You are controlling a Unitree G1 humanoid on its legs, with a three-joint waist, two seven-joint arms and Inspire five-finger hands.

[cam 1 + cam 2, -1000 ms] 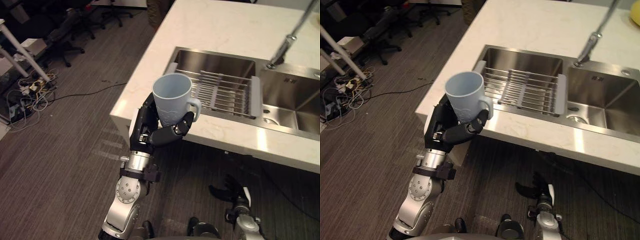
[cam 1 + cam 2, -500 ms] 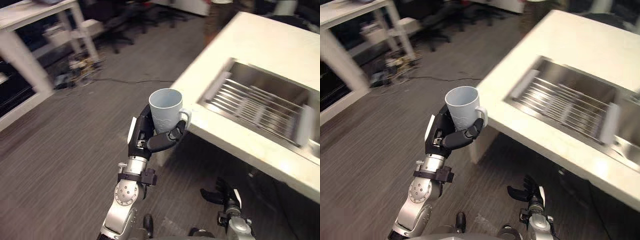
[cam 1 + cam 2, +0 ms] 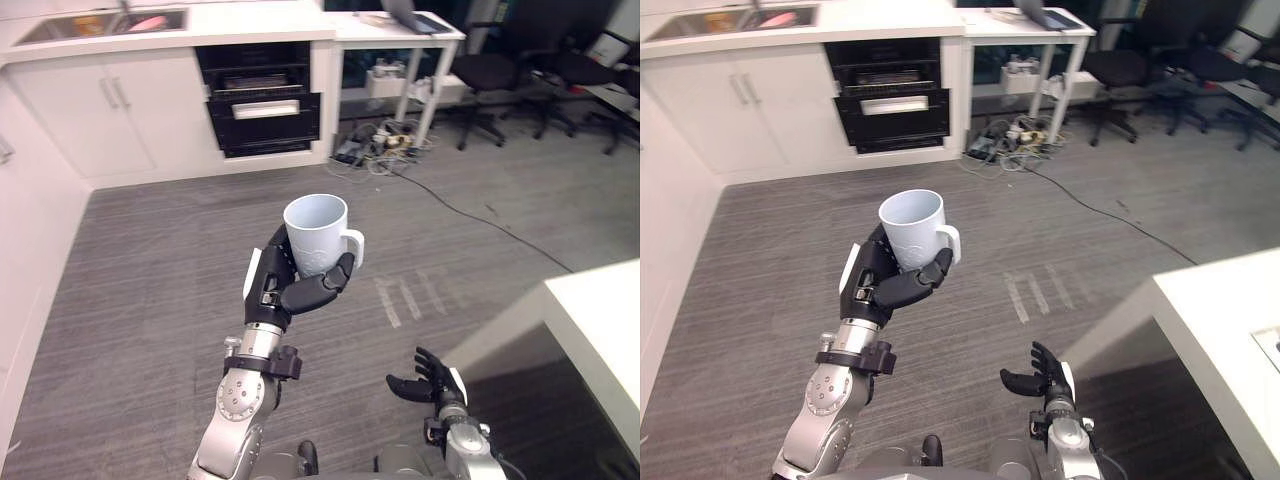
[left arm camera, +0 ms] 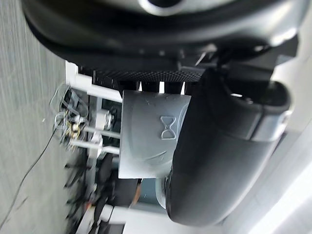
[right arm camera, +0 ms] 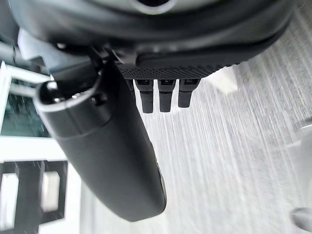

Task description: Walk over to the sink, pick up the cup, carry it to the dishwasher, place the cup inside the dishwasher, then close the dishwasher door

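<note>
A pale blue cup (image 3: 318, 232) with a handle is held upright over the grey floor, mouth up and empty. My left hand (image 3: 285, 290) is shut on it, fingers and thumb curled round its lower wall; in the left wrist view the cup (image 4: 151, 131) lies against the palm under the thumb (image 4: 219, 161). The black dishwasher (image 3: 262, 105) sits in the white cabinets at the far side, with a dark gap above a panel bearing a white handle. How far its door stands open I cannot tell. My right hand (image 3: 425, 375) hangs low near the floor, open and holding nothing.
White cabinets (image 3: 110, 100) run along the far wall under a counter with a sink (image 3: 100, 22). A white table (image 3: 400, 30) with cables beneath and black office chairs (image 3: 500, 80) stand at the back right. A white counter corner (image 3: 600, 320) juts in at the right.
The whole view has swung away from the sink island toward the cabinets and dishwasher. The cup stays in my left hand, held the same way.
</note>
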